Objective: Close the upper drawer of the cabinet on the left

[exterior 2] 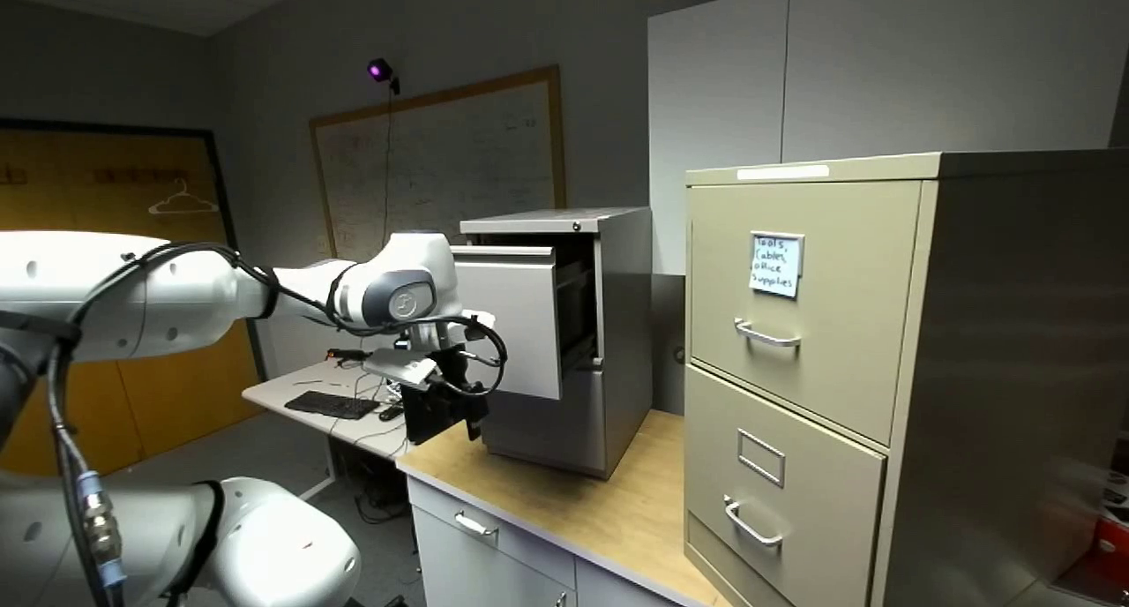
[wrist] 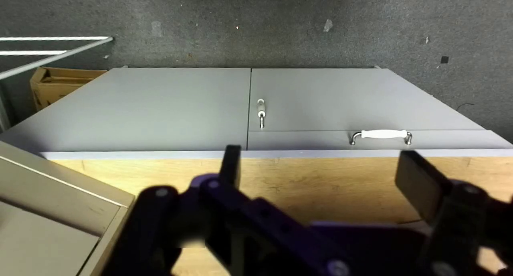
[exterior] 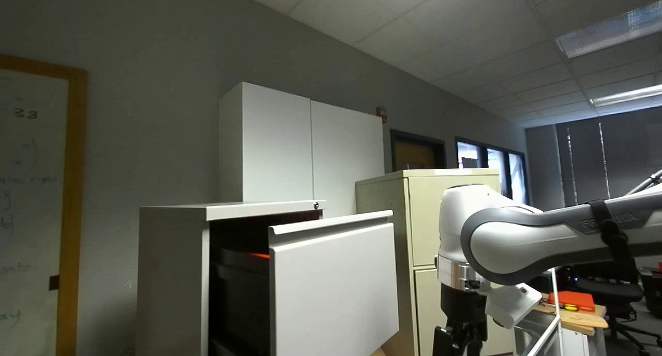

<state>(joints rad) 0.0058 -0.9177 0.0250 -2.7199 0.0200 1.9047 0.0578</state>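
The gripper [wrist: 322,173] was spread apart and empty; the upper drawer [exterior: 333,288] jutted from the cabinet [exterior: 173,278]. A slow, centred push seemed likeliest to slide it in straight.

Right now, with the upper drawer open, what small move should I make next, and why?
I'd probably ease the gripper toward the front of the upper drawer: the drawer stands pulled out of the cabinet, and in an exterior view a gap shows between the gripper and that front.
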